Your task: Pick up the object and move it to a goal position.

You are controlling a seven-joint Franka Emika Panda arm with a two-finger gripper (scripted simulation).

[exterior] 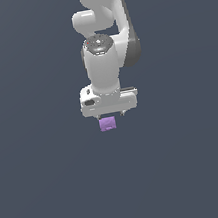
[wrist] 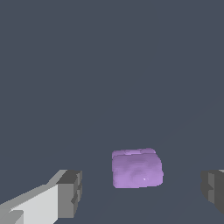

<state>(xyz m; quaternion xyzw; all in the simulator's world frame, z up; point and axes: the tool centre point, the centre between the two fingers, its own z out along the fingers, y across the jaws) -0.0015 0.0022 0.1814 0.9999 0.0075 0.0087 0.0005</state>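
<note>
The object (exterior: 107, 124) is a small light-purple lumpy block lying on the dark grey floor, just under the white gripper (exterior: 111, 115) in the exterior view. In the wrist view the object (wrist: 137, 169) lies between the two dark grey fingertips (wrist: 70, 192), with a clear gap on each side. The gripper (wrist: 142, 190) is open and touches nothing. The block is much narrower than the span between the fingers. The white arm rises straight above the hand and hides the floor behind it.
Only the flat dark grey floor (exterior: 48, 182) surrounds the block on every side. No goal marker shows in either view.
</note>
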